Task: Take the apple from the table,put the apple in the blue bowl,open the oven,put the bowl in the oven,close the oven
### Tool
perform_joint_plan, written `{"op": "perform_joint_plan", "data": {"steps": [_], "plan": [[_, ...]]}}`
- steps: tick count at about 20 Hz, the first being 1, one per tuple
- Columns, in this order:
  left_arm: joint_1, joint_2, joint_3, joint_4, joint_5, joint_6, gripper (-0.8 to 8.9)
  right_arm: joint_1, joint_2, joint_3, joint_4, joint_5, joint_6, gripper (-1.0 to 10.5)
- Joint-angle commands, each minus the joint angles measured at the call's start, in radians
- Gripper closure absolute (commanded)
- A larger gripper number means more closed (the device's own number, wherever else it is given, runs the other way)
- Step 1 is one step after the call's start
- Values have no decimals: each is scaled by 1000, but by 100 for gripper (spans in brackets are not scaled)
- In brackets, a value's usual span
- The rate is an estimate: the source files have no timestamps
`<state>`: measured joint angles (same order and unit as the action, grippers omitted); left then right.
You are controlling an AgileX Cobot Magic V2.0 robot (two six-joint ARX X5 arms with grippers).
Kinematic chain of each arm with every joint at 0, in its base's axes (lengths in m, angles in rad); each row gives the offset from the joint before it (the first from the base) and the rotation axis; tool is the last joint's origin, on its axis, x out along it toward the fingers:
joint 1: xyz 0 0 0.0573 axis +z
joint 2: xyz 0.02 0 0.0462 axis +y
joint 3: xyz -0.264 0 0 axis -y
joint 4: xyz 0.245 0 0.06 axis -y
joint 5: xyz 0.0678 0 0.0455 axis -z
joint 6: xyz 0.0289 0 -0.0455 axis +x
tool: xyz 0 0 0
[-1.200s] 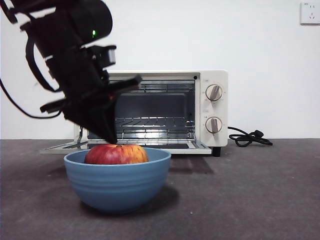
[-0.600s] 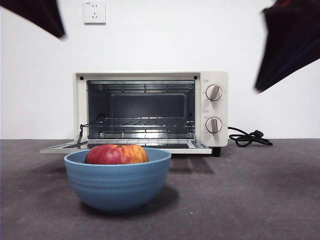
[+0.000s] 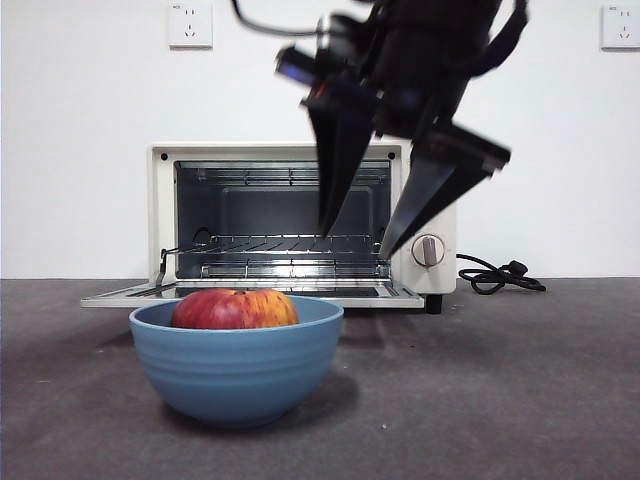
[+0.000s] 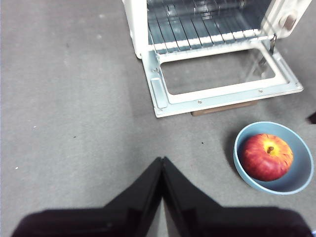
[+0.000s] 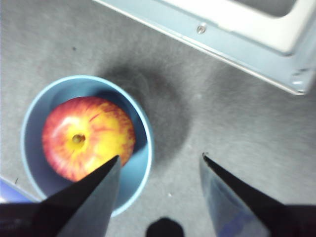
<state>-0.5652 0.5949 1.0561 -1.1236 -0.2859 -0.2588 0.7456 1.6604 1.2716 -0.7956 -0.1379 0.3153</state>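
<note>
The red and yellow apple (image 3: pixel 235 309) lies inside the blue bowl (image 3: pixel 236 368), which stands on the dark grey table (image 3: pixel 500 400) in front of the oven (image 3: pixel 300 215). The oven's door (image 3: pixel 250 294) is folded down flat and its wire rack shows. My right gripper (image 3: pixel 352 242) hangs open above the bowl's right side, fingertips above the rim; in its wrist view the apple (image 5: pixel 88 137) and bowl (image 5: pixel 138 177) lie below its spread jaws (image 5: pixel 160 157). My left gripper (image 4: pixel 162 159) is shut and empty, held high and off to the side of the bowl (image 4: pixel 296 177) and oven door (image 4: pixel 222 96).
A black power cord (image 3: pixel 497 275) lies coiled on the table to the right of the oven. Two knobs (image 3: pixel 428 249) sit on the oven's right panel, the upper one behind the arm. A white wall with sockets (image 3: pixel 189 24) stands behind.
The left arm, low over the bowl a second ago, has lifted out of the front view. The right arm has swung in from the upper right and come down, open, over the bowl's right side.
</note>
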Motion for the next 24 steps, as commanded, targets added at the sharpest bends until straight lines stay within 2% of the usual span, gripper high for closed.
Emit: {"op": "perform_joint_plan", "data": {"steps": [1,6,9,11,13,18,22,24], "plan": [[-3,-18,-7,-18,-4,-23,821,7,48,3,3,-18,9,674],[-3,-24,-7,-40,-12,-23,821,16,122,3,27,-16,14,676],[-3,-24,-7,-46,-15,-22,821,15,160,3,48,-16,16,808],[-3,-24,-7,-58,-29,-23,821,16,169,3,72,-14,16,832],[-3,-24,-7,-72,-29,-23,821,21,167,3,100,-15,27,952],[-3,-24,-7,-83,-30,-23,820,21,160,42,90,-17,51,958],[-3,-24,-7,-82,-30,-23,820,21,160,175,21,53,36,958],[-3,-24,-7,-80,-30,-23,821,18,160,251,6,120,23,959]]}}
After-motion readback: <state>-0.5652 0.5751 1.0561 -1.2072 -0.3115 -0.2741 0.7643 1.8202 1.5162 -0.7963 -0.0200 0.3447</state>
